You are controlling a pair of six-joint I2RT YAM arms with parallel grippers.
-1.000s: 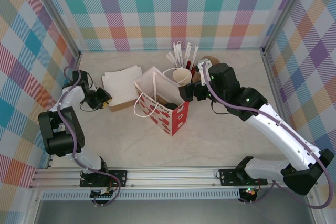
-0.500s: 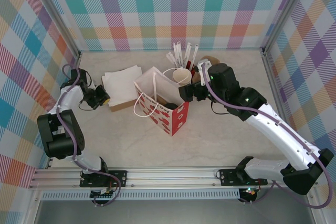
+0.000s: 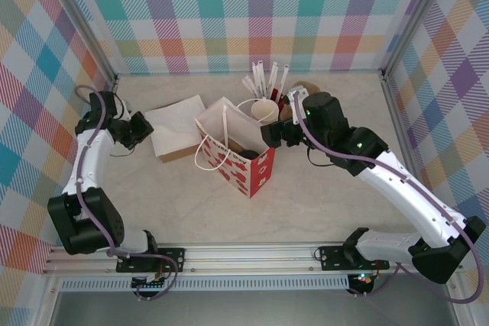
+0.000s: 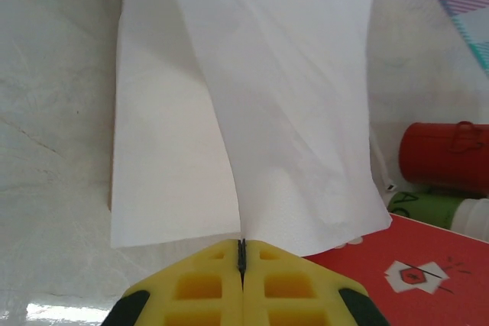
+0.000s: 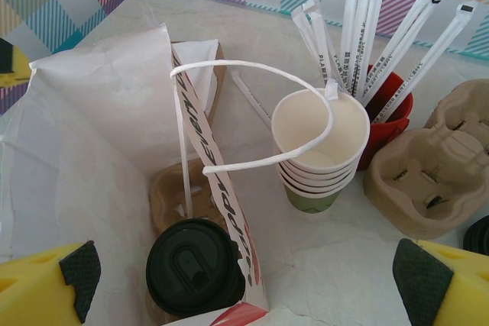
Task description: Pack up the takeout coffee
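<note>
Takeout coffee (image 3: pixel 249 153): top view, dark top showing low inside paper bag (image 3: pixel 256 173), mid-table. Left gripper (image 3: pixel 144 129) at edge of napkin stack (image 3: pixel 179 124); right gripper (image 3: pixel 271 137) at the bag's mouth.

Left wrist: jaws pressed together on one napkin (image 4: pixel 298 150), sheet raised off the stack.

Right wrist: jaws wide apart, empty. Coffee upright in bag, black lid (image 5: pixel 191 269) on; cup stack (image 5: pixel 321 150) outside, just beside bag.

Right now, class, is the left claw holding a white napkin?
Yes, the left claw is pinched shut on the edge of a white napkin angled up from the napkin stack.
</note>
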